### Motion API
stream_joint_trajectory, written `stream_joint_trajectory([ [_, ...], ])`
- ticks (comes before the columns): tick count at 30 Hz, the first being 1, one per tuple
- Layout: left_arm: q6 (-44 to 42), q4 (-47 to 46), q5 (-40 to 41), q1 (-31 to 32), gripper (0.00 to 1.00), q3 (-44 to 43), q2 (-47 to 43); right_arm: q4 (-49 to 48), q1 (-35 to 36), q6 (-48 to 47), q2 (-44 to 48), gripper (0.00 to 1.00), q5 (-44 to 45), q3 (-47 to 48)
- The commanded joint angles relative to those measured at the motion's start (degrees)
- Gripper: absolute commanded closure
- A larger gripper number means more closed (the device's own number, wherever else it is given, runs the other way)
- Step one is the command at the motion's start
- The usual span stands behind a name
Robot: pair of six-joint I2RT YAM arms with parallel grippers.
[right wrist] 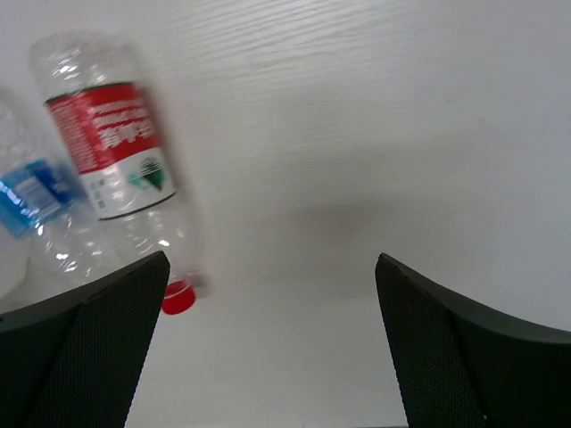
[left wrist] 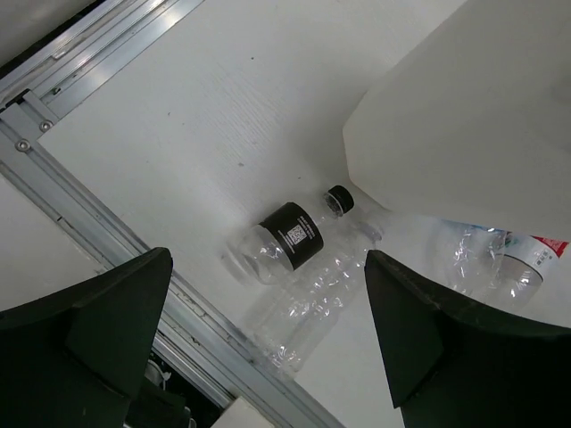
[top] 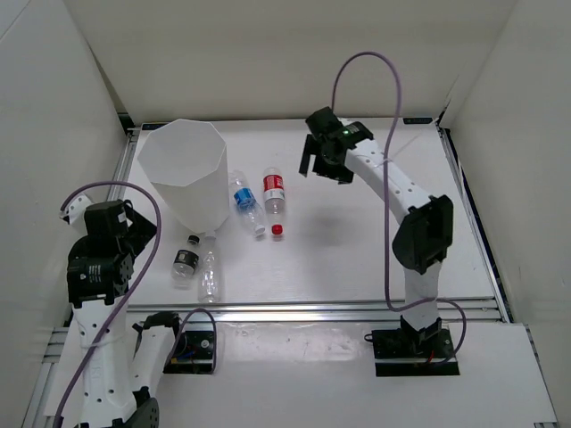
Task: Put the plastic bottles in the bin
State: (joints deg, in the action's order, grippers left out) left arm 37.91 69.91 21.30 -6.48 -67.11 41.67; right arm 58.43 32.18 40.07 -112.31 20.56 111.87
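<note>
The white faceted bin point(top: 186, 168) stands upright at the back left; its wall also shows in the left wrist view point(left wrist: 464, 116). The blue-labelled bottle point(top: 244, 201) and the red-labelled bottle point(top: 274, 198) lie side by side just right of the bin. The short dark-labelled bottle point(top: 186, 260) and the plain clear bottle point(top: 210, 275) lie in front of the bin. My left gripper point(top: 144, 230) is open and empty, hovering left of those two bottles point(left wrist: 290, 236) point(left wrist: 312, 303). My right gripper point(top: 321, 166) is open and empty, above the table right of the red-labelled bottle point(right wrist: 116, 152).
An aluminium rail point(top: 339, 310) runs along the table's near edge, close to the plain bottle. White walls enclose the table on the left, right and back. The blue-labelled bottle point(right wrist: 36, 192) shows at the left edge of the right wrist view.
</note>
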Motion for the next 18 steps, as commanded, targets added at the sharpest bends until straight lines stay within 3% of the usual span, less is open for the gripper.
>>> stream_joint_trajectory([
  [1,-3.01,-2.67,-0.3,1.29,0.0,0.49,0.34,-1.3,0.86,-8.43,-4.39,0.0,-13.14,5.97],
  [7,-3.55,-2.67,5.41,4.02,0.0,0.49,1.48,2.91,0.86,-8.69,-17.4,0.0,-21.33,20.56],
  [13,-4.69,-2.15,6.74,4.55,0.0,3.03,2.01,-10.96,0.86,-11.95,-18.11,0.0,-32.58,15.22],
  [18,-4.69,-2.15,7.26,4.55,0.0,3.83,3.94,-11.58,0.86,-11.95,-25.4,0.0,-36.72,22.33],
])
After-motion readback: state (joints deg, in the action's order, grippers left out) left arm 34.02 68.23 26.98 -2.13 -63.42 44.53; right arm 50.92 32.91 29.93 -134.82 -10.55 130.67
